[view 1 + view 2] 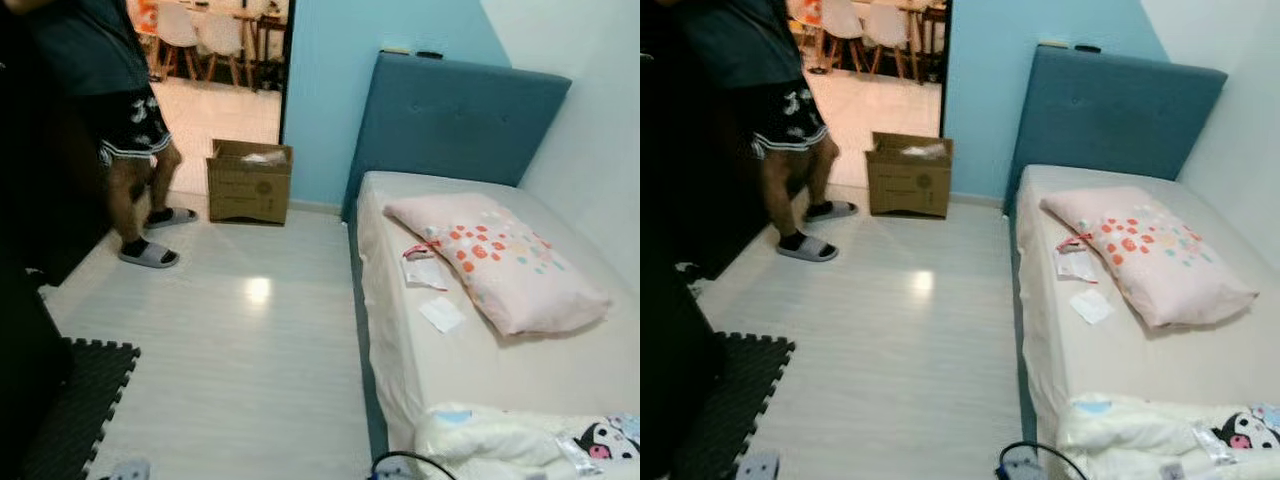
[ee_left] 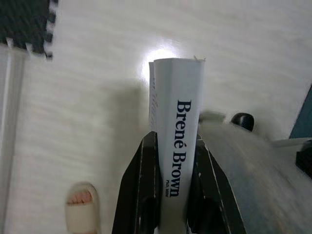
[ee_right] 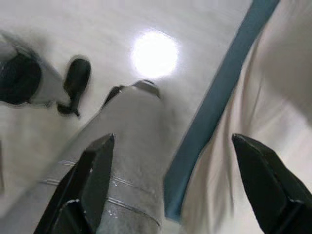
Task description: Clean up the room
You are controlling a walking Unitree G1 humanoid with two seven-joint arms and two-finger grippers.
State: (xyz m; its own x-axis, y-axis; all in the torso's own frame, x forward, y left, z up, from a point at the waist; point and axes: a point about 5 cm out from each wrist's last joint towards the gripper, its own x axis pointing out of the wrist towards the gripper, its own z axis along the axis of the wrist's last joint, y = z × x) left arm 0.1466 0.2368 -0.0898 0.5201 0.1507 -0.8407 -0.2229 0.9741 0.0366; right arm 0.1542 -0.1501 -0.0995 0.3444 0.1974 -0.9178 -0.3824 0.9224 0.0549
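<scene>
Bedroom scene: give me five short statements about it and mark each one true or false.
1. The left gripper holds a book between its fingers. True.
2. The right gripper is shut on a paper. False: its fingers stand wide apart with nothing between them.
3. A pink pillow lies on the bed. True.
4. The cardboard box sits on the bed. False: it stands on the floor by the blue wall.
5. Loose papers lie on the bed beside the pillow. True.
</scene>
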